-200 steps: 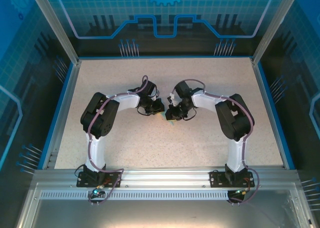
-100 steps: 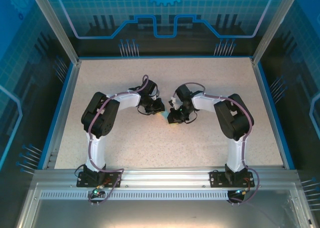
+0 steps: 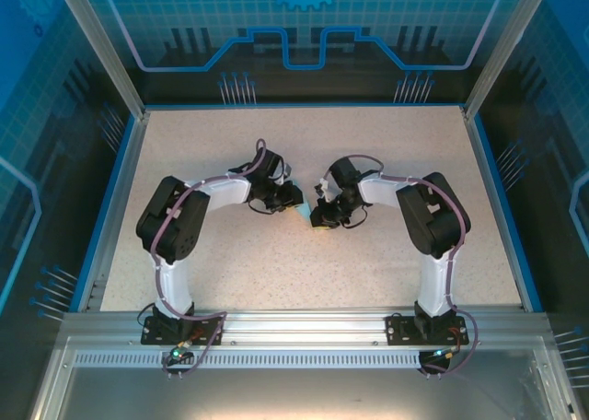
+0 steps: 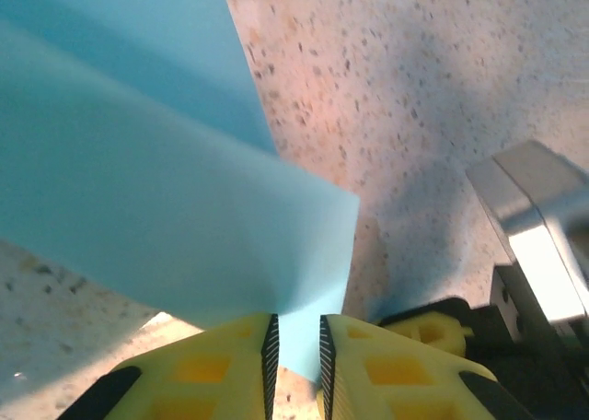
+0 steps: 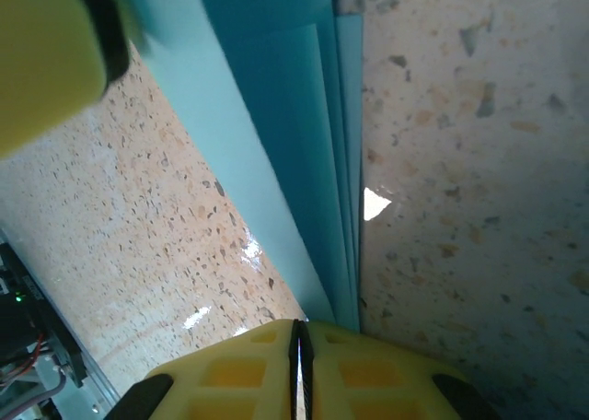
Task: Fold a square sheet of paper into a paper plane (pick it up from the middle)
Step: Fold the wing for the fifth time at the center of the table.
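The square sheet of paper [image 3: 306,215] is pale blue and folded into several layers, and it sits between the two grippers at mid-table. My left gripper [image 3: 295,202] is just left of it. In the left wrist view the left gripper [image 4: 296,339] has its jaws slightly apart, and a flap of the paper [image 4: 138,180] hangs loosely in the gap. My right gripper [image 3: 317,219] is on the paper's right. In the right wrist view the right gripper [image 5: 299,332] is shut, and the folded paper layers [image 5: 276,116] run straight out from its tips.
The speckled tabletop [image 3: 276,273] is bare around the arms, with a blue rim [image 3: 110,208] at its sides. The right gripper's metal body [image 4: 534,208] sits close beside the left fingers. A left finger [image 5: 46,61] shows at the top left of the right wrist view.
The left jaws have parted a little around the paper. The left arm's elbow has swung outward to the left. The right gripper has stayed shut and edged slightly away from the left gripper.
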Robot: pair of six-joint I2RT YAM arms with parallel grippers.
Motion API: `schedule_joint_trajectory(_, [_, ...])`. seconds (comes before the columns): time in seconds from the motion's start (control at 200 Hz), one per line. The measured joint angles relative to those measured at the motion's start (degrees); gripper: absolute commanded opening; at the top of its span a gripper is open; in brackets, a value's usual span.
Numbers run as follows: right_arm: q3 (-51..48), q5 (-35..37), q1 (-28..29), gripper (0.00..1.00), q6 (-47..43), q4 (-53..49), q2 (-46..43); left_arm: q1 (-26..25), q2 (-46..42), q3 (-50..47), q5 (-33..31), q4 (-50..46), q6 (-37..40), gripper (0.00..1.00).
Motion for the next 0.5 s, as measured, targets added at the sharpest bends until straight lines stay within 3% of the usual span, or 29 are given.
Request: schedule_joint_trajectory(0.5, [-0.11, -1.29, -0.48, 0.12, 1.84, 0.31, 0.48, -2.34, 2.89, -2.91, 4.0, 7.58, -2.03, 0.18])
